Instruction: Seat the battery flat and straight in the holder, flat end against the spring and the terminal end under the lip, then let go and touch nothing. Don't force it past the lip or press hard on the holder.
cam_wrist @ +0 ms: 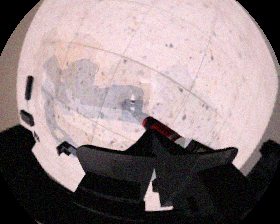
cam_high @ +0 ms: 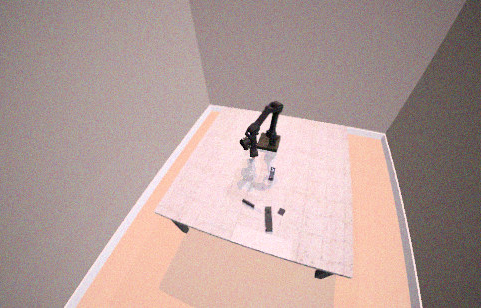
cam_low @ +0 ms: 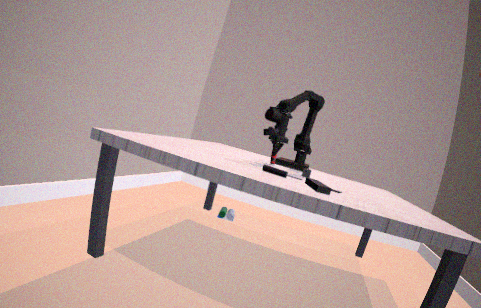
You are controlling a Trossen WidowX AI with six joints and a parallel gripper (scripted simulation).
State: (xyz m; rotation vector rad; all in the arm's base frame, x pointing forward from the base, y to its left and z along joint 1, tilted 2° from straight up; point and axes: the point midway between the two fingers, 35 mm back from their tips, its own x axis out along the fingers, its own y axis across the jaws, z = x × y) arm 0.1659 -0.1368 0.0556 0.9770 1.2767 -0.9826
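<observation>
The battery [cam_low: 273, 161] [cam_wrist: 161, 129] is red with a dark part. It stands roughly upright on the table at my fingertips, though its exact tilt is unclear. My gripper [cam_high: 253, 155] [cam_low: 274, 151] [cam_wrist: 150, 131] is shut with nothing between the fingers. Its tips are at the battery's upper part and overlap it in view; whether they touch it is unclear. A small dark piece with light marks [cam_high: 272, 173] [cam_wrist: 66, 148] looks like the holder. It lies apart from the battery, and its spring and lip are too small to make out.
A black bar [cam_high: 248, 204] [cam_low: 274, 170] [cam_wrist: 29, 87], a larger dark block [cam_high: 268, 219] [cam_low: 318, 186] [cam_wrist: 27, 118] and a small dark square [cam_high: 281, 211] lie toward the table's front edge. The arm's base [cam_high: 269, 142] stands behind the gripper.
</observation>
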